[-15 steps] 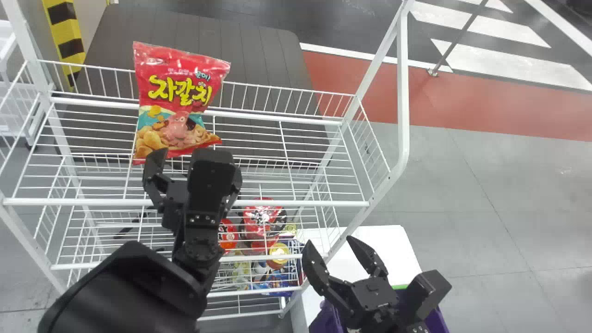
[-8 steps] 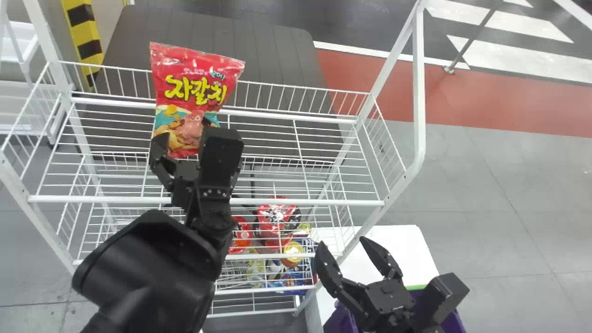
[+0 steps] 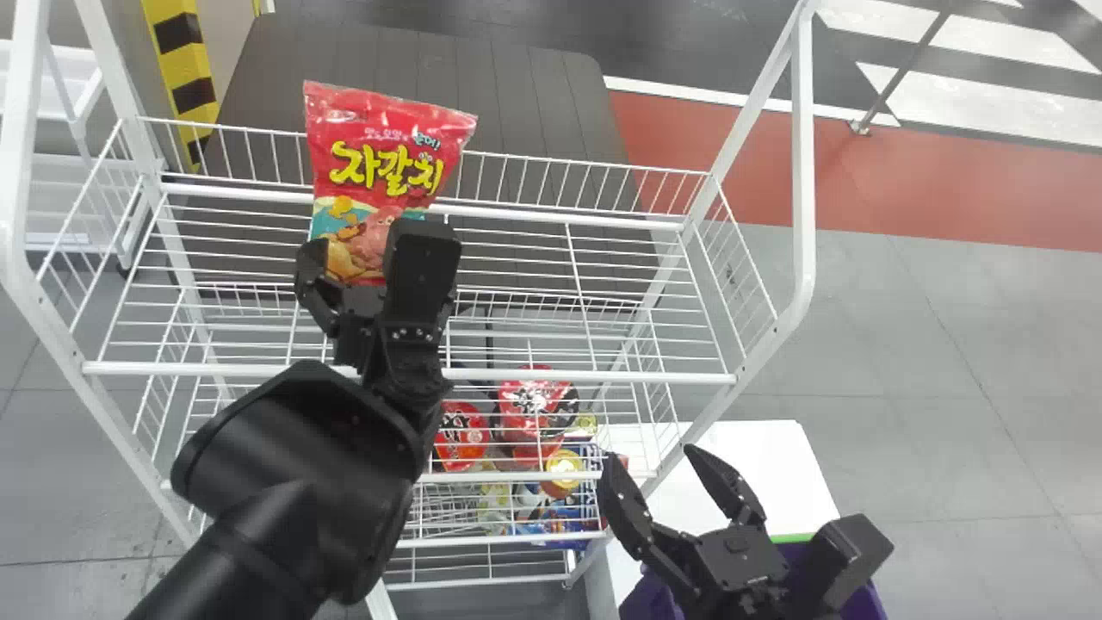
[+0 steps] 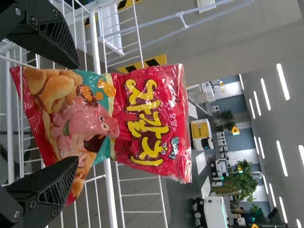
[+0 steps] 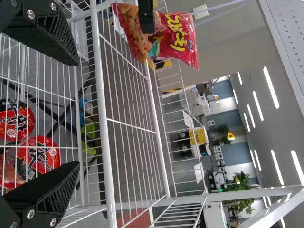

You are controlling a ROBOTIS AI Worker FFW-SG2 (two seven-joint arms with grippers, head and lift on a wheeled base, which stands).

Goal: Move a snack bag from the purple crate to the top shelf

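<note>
Logging snack bag at 10 to 11 o'clock in head view: upright, tilted slightly, printed face to camera, by the back rail of top shelf. Can't tell from these views about its bottom edge resting on the wires. Next, left gripper at 10 o'clock, at the bag's lower part, with jaws spread well apart, not clamped; one overlapping the bag in left wrist view. Can't confirm contact.

Moving outward: right gripper at 5 o'clock, with jaws apart and nothing between, near the rack's front corner. Beside and partly behind it, between 4 and 5 o'clock, purple crate with green edge, next to white table.

Through the wires, between 6 and 7 o'clock, on lower levels: red round packs, yellow-lidded tub, blue pack. Beyond the rack, from 11 to 12 o'clock, dark slatted surface; at 10 o'clock, yellow-black striped post.
</note>
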